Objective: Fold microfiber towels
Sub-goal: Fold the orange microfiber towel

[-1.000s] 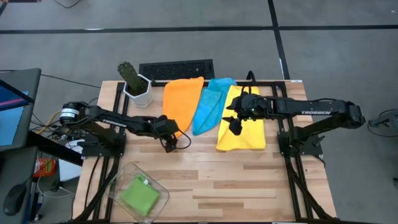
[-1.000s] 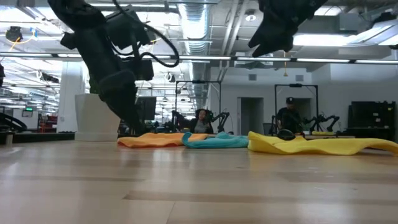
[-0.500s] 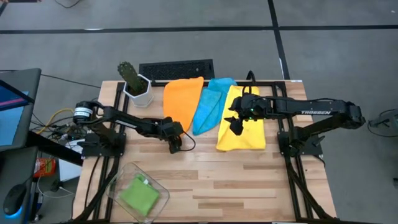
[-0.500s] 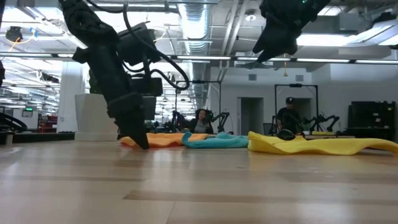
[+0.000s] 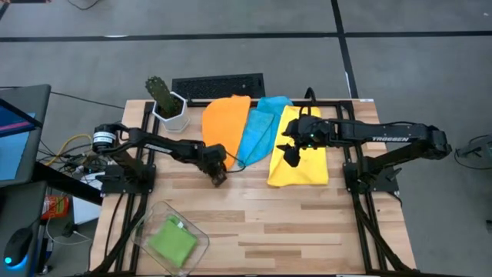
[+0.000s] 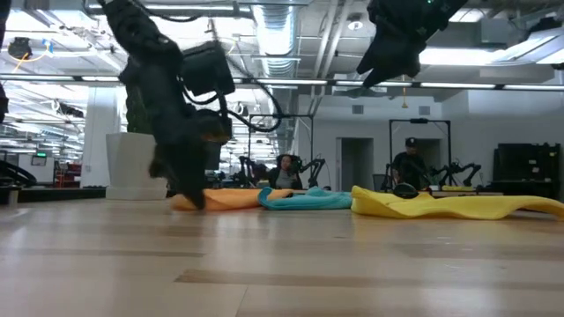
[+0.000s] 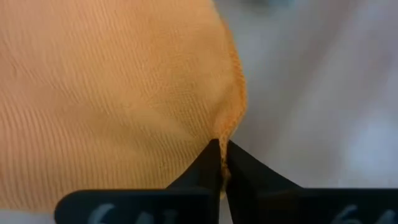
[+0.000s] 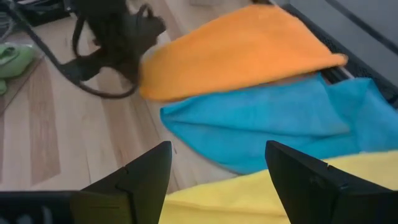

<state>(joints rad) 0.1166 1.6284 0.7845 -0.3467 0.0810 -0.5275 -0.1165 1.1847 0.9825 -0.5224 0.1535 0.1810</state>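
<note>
High view: three towels lay side by side at the far half of the worktop [image 5: 254, 223] — the orange towel [image 5: 224, 123], the light blue towel [image 5: 260, 127] and the yellow towel [image 5: 300, 154], each overlapping or touching its neighbour. The left gripper [image 5: 216, 174] sat at the near corner of the orange towel, closed on its edge. The right gripper [image 5: 290, 154] hung above the yellow towel with its fingers spread wide, holding nothing. The green towel [image 5: 172, 240] lay folded in a clear tray [image 5: 146, 219] at the near left corner. A cactus in a white pot [image 5: 167, 104] stood at the far left.

Low view: the left gripper [image 6: 189, 194] reached down to the worktop at the orange towel's [image 6: 233, 199] edge; the right gripper [image 6: 388, 53] was well above the yellow towel [image 6: 458, 206].

Left wrist view: the fingertips [image 7: 211, 163] met, pinching the hem of the orange towel [image 7: 112, 93].

Right wrist view: the fingers [image 8: 146, 174] stood wide apart — orange [image 8: 242, 50], light blue [image 8: 273, 121] and yellow [image 8: 249, 199] towels lay beyond.
</note>
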